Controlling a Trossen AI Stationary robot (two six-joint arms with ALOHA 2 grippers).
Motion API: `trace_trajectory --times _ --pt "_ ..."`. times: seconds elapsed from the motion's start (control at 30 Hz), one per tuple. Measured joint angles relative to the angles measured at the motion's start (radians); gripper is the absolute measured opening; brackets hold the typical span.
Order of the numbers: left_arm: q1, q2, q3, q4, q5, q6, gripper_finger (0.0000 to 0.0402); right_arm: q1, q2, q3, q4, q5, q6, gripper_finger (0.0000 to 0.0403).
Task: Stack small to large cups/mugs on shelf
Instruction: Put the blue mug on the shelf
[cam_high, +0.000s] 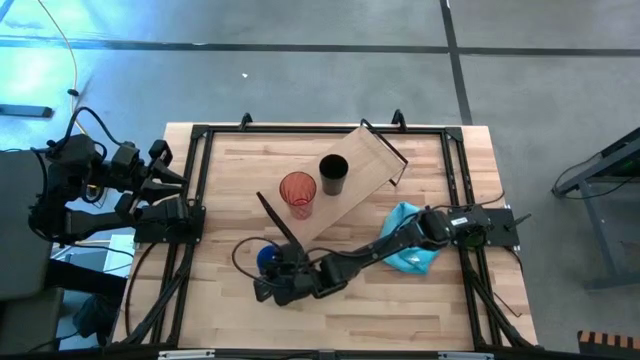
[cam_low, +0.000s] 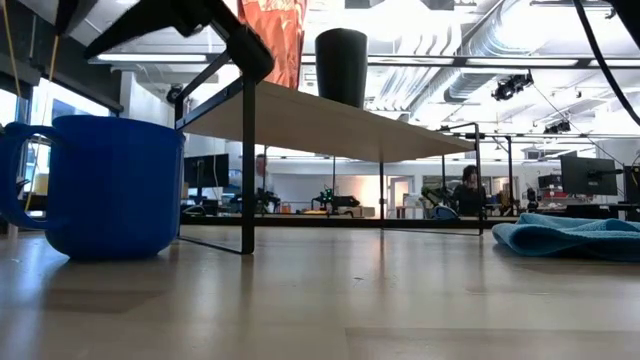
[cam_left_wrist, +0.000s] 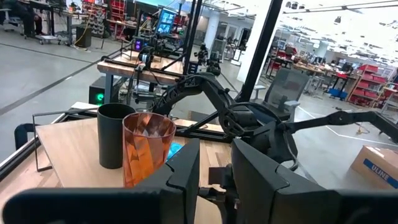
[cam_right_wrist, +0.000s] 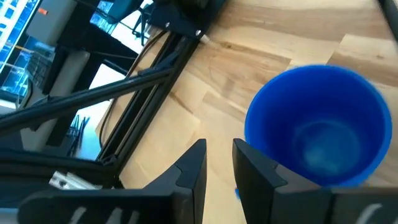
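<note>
The blue mug (cam_high: 266, 257) (cam_low: 115, 185) (cam_right_wrist: 317, 124) stands upright on the tabletop by its base, its handle (cam_low: 12, 180) free. My right gripper (cam_high: 268, 286) (cam_right_wrist: 219, 163) hovers over the mug's near side with its fingers partly open. The wooden shelf (cam_high: 360, 170) (cam_low: 330, 120) lies diagonally across the table on its black brackets. The orange-red tumbler (cam_high: 298, 192) (cam_left_wrist: 146, 152) and the black cup (cam_high: 333, 175) (cam_left_wrist: 115, 134) stand side by side on it. My left gripper (cam_high: 172, 180) (cam_left_wrist: 215, 174) waits partly open at the table's left edge.
A light blue cloth (cam_high: 420, 262) (cam_low: 570, 235) lies on the table's right part, under my right arm. The shelf's near bracket (cam_low: 247, 160) stands just beside the mug. Black rails (cam_high: 195, 200) frame the tabletop. Bare wood (cam_high: 380, 310) stretches along the near edge.
</note>
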Motion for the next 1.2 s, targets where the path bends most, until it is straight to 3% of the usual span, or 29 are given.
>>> trace_trajectory --times 0.33,0.93,1.2 --pt "0.000 0.000 0.000 0.000 0.000 -0.005 0.0083 0.047 0.000 0.000 -0.038 0.053 0.043 0.0067" --pt "0.000 0.000 0.000 0.001 0.000 -0.029 0.0083 0.105 0.000 0.000 -0.204 0.127 0.404 0.0070" --pt "0.000 0.000 0.000 0.002 0.018 -0.028 0.0083 0.097 0.000 0.000 -0.195 0.123 0.508 0.0152"
